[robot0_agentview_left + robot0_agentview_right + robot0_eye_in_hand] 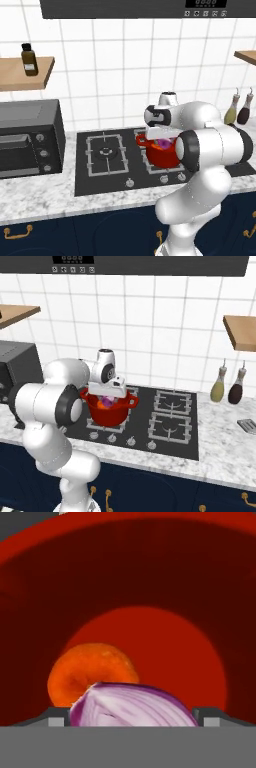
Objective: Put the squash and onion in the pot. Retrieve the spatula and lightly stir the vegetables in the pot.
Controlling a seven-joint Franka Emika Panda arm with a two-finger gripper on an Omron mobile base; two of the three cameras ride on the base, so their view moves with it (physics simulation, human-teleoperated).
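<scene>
Red pot [150, 572] takes up pretty much everything the hand camera looks at, and the onion [134, 706] sits right between the two fingers [131, 717], with a dark tip poking up on either side of it. Fingers are spread wide, and I honestly can't tell if the tips touch the onion's skin or just bracket it. Just past the onion, a bit off to one side, the squash [90, 674] rests on the pot's floor, tucked against the onion so the purple one overlaps its near edge. From the base cameras the pot [111, 411] stands on the dark stove [175, 423], on the burner directly under the hand, which hangs just over the rim with the fingers [106, 401] dipped in. A bit of purple shows above the rim there too [164, 144].
</scene>
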